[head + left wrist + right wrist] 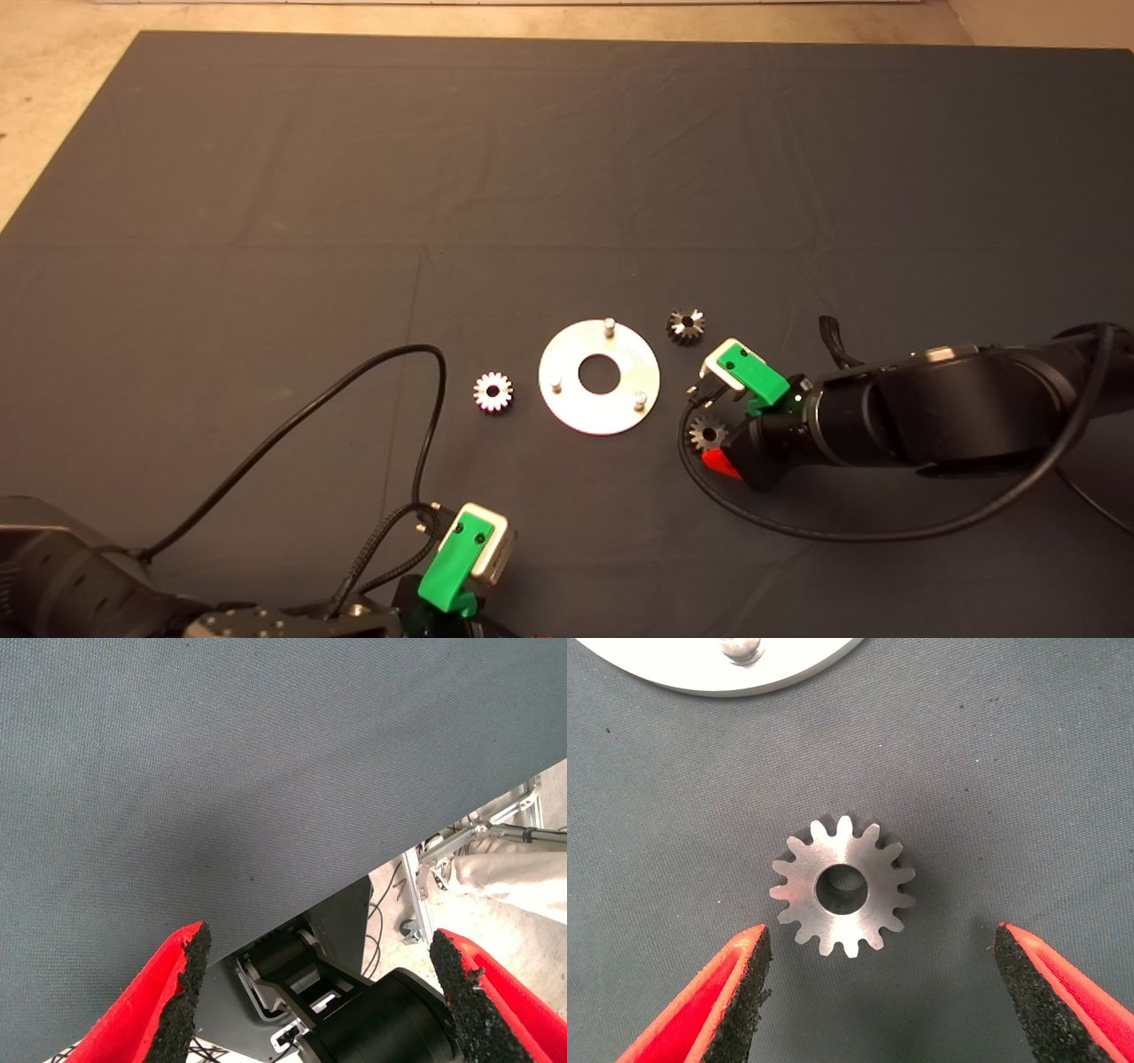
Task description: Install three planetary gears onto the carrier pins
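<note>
1. As I look down through the right wrist camera, my right gripper (877, 992) is spread wide with nothing in it. The nearest planetary gear (842, 887) lies flat on the dark mat (1028, 771), just ahead of the pads and about centred between them, not yet touched.
2. That is the relation my next move turns on, as I judge it. The gear lies straight ahead of the open fingers (740, 1001), so the gripper needs to come forward and down before it closes across the teeth.
3. The gear is round, so it has no long axis across the mat. Its bore points straight up, which already matches the upright pins.
4. From overhead, the right gripper (714, 425) sits just right of the carrier disc (599, 377), with this gear (708, 432) near the disc's lower right edge. This arm is plainly the nearer one.
5. All three carrier pins (609, 326) stand bare; the closest to this gear is the lower right pin (638, 400).
6. A second gear (686, 326) lies off the disc's upper right, and a third gear (493, 392) just to the disc's left.
7. My left gripper (319, 992) waits at the lower edge of the tabletop, open and empty.
</note>
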`<move>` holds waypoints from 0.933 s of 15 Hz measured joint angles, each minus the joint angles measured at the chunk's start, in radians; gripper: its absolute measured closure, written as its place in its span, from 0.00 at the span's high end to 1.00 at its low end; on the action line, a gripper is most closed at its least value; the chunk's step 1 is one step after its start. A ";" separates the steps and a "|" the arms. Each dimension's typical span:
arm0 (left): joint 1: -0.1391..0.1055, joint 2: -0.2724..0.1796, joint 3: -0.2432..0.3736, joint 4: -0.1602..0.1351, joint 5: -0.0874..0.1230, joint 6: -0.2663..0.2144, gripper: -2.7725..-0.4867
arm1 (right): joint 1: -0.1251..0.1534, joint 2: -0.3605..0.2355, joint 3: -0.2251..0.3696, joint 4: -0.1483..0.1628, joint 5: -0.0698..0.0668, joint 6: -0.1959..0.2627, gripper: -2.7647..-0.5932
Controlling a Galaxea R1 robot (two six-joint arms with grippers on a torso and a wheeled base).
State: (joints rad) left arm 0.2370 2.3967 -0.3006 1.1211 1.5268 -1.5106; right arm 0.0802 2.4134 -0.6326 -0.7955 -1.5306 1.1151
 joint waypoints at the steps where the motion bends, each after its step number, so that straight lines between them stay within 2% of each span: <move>1: 0.000 0.000 0.000 0.000 0.000 0.000 0.55 | 0.000 0.000 0.000 0.000 0.000 0.000 0.59; 8: 0.000 0.002 0.000 -0.005 0.000 0.000 0.55 | -0.017 0.000 0.000 -0.001 0.000 0.000 0.59; 10: 0.000 0.002 0.000 -0.007 0.000 0.000 0.55 | -0.031 0.000 0.000 -0.003 0.000 0.000 0.59; 12: 0.000 0.002 0.000 -0.008 0.000 0.000 0.55 | -0.036 0.000 0.000 -0.017 0.000 0.000 0.59; 13: 0.000 0.002 0.000 -0.008 0.000 0.000 0.55 | -0.036 0.000 0.000 -0.038 0.005 0.000 0.59; 14: 0.000 0.002 0.000 -0.007 0.000 0.000 0.55 | -0.037 0.001 -0.001 -0.056 0.020 0.000 0.59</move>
State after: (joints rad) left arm 0.2370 2.3987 -0.3006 1.1138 1.5268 -1.5106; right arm 0.0436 2.4140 -0.6334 -0.8516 -1.5103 1.1151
